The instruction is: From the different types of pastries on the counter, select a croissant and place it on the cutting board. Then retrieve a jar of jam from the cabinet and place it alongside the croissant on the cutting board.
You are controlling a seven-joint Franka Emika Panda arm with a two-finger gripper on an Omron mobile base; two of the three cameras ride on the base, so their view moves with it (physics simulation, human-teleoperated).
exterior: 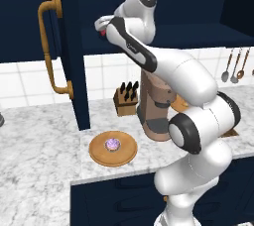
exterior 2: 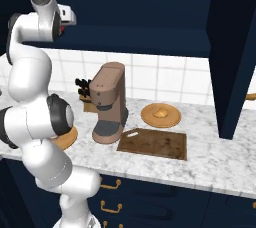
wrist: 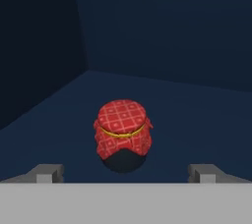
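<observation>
Two fingers (wrist: 49,174) stand wide apart, gripping nothing. Just beyond and between them sits the jar of jam (wrist: 123,134), red-checked cloth cover banded in gold, upright on the dark cabinet shelf (wrist: 197,120). Farther back, navy cabinet walls (wrist: 162,26) meet.

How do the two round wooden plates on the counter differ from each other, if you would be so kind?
The left plate carries a small round cake with purple-pink topping; the right plate carries a golden-yellow croissant. The left plate lies left of the coffee machine, the right plate right of it, behind the cutting board. Both are round light wood.
</observation>
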